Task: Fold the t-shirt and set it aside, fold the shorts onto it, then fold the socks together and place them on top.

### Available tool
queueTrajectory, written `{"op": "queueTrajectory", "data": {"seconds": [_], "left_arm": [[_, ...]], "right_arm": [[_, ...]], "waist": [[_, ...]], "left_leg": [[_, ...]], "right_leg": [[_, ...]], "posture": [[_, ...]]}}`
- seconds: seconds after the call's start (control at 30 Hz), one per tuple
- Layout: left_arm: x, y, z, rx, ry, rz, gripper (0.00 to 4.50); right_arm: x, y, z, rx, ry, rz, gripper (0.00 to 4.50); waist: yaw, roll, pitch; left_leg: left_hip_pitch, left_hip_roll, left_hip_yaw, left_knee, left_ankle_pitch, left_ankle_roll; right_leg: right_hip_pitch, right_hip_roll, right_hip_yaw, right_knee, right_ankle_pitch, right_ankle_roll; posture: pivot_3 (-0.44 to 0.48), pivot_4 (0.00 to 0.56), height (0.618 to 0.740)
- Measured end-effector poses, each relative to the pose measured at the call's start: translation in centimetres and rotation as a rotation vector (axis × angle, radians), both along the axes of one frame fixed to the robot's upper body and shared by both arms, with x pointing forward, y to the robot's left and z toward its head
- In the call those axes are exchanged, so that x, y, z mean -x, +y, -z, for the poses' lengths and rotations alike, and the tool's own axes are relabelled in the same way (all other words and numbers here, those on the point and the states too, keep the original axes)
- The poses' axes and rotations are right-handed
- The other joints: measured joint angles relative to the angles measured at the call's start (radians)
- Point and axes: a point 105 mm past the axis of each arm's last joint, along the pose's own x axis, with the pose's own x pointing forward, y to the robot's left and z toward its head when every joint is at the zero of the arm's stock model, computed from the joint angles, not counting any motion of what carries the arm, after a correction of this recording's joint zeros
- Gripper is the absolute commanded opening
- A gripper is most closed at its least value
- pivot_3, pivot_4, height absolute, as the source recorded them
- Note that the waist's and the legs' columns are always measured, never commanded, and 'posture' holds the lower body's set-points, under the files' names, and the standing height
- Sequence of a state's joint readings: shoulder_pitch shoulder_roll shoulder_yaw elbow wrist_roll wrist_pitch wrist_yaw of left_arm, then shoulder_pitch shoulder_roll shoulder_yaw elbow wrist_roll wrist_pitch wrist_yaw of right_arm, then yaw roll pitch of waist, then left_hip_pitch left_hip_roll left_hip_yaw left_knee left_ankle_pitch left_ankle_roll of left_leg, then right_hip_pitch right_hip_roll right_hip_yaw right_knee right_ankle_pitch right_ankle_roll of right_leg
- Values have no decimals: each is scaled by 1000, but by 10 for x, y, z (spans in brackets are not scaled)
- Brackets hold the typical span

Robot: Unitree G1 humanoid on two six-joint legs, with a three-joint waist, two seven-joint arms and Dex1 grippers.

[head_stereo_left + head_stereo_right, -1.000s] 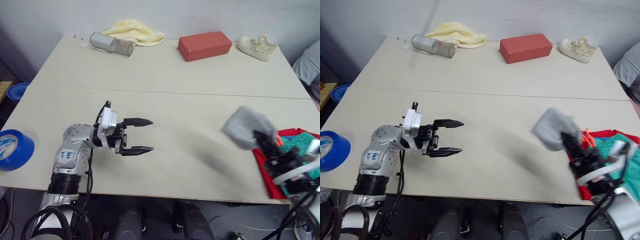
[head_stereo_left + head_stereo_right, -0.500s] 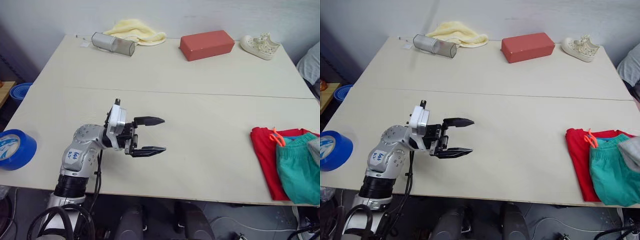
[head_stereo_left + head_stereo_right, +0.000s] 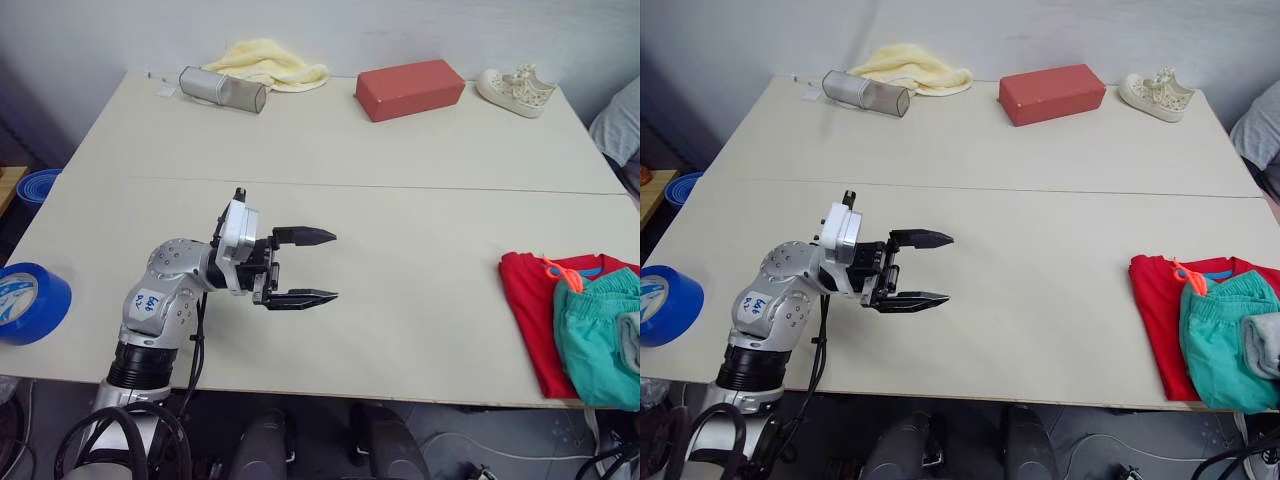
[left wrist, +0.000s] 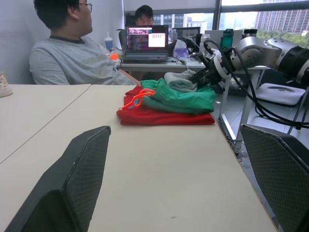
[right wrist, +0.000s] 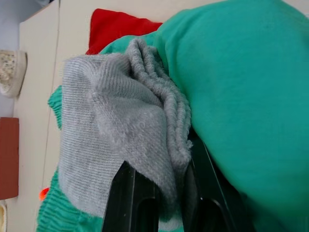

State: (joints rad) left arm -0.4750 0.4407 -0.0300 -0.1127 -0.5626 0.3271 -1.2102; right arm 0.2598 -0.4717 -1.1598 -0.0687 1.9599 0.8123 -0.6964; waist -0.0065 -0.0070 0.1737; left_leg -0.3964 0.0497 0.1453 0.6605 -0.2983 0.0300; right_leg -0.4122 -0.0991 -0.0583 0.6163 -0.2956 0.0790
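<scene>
Socks lie pinched in the right gripper atop the shorts, which sit on the t-shirt at the worktop's near right edge. Left of the t-shirt, the left gripper hovers spread. No writing is legible.

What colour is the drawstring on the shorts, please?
Neon orange drawstring, clearest in the left wrist view.

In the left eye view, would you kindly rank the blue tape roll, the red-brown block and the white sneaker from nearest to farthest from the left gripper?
From the left gripper:
1. Red-brown block, at the far edge, right of centre. The blue tape roll, at the near-left edge, is about as near, too close to call.
2. White sneaker, far-right corner, clearly farthest.
</scene>
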Motion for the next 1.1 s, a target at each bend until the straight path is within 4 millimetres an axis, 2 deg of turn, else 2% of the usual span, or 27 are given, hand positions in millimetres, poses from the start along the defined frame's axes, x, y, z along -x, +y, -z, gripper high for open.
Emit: {"op": "queueTrajectory", "data": {"seconds": [0.17, 0.33, 0.43, 0.6, 0.73, 0.83, 0.93, 1.0, 1.03, 1.1], "left_arm": [[0, -1, 1, -1, -11, 5, 4500], [0, 2, 4, -23, -32, 7, 4500], [-4, 4, 9, -33, -21, -3, 4500], [-9, 7, 16, -53, -12, -8, 4500], [-13, 10, 18, -63, 2, -15, 4500], [-19, 16, 21, -95, -13, -56, 4500], [-25, 28, 25, -144, -55, -123, 4500], [-28, 37, 28, -167, -64, -172, 4500], [-27, 45, 31, -184, -65, -204, 4500], [-28, 59, 38, -221, -54, -272, 4500]], "right_arm": [[3, 4, 0, 29, 43, -33, 2739], [26, 17, -8, 159, 129, -176, 4413], [47, 17, -23, 251, 167, -278, 4464], [81, 22, -48, 327, 249, -451, 4464], [96, 27, -70, 405, 300, -551, 4464], [73, 50, -106, 691, 193, -745, 4464], [26, 91, -131, 1074, -35, -998, 4464], [5, 122, -130, 1246, -171, -1156, 4464], [-5, 137, -124, 1320, -215, -1256, 4464], [-19, 153, -111, 1415, -272, -1369, 4464]], "waist": [[3, 0, 0], [5, 0, 0], [5, 4, -1], [7, 3, -1], [5, 3, -1], [2, 4, -1], [1, -6, 0], [-1, -7, 1], [1, -5, 1], [7, -4, 1]], "left_leg": [[0, 0, 0, 0, 0, 0], [-1, 0, -1, -4, 0, 0], [-1, -1, 1, -6, -1, 2], [-1, -1, 0, -10, -1, 2], [-3, 0, 0, -12, -1, 1], [-4, 1, 1, -11, -1, 1], [-4, 2, 1, -10, -1, 1], [-6, 1, 1, -10, -1, 1], [-5, -2, 1, -11, -1, 2], [-6, -3, 0, -10, 1, -3]], "right_leg": [[0, 0, 0, 0, 0, 1], [0, 1, 0, -5, 1, 2], [0, 0, 0, -8, 3, 6], [0, 2, -1, -15, 3, 7], [0, 2, -2, -19, 4, 7], [-1, 5, -2, -22, 5, 10], [-1, 7, -3, -22, 5, 10], [-1, 6, -4, -23, 7, 11], [-2, 6, -3, -21, 8, 14], [-2, 4, -3, -19, 8, 14]], "posture": [[0, 150, 740], [0, 150, 740], [0, 150, 740], [0, 150, 740], [0, 150, 740], [0, 150, 740], [0, 150, 740], [0, 150, 740], [0, 150, 740], [0, 150, 740]]}}
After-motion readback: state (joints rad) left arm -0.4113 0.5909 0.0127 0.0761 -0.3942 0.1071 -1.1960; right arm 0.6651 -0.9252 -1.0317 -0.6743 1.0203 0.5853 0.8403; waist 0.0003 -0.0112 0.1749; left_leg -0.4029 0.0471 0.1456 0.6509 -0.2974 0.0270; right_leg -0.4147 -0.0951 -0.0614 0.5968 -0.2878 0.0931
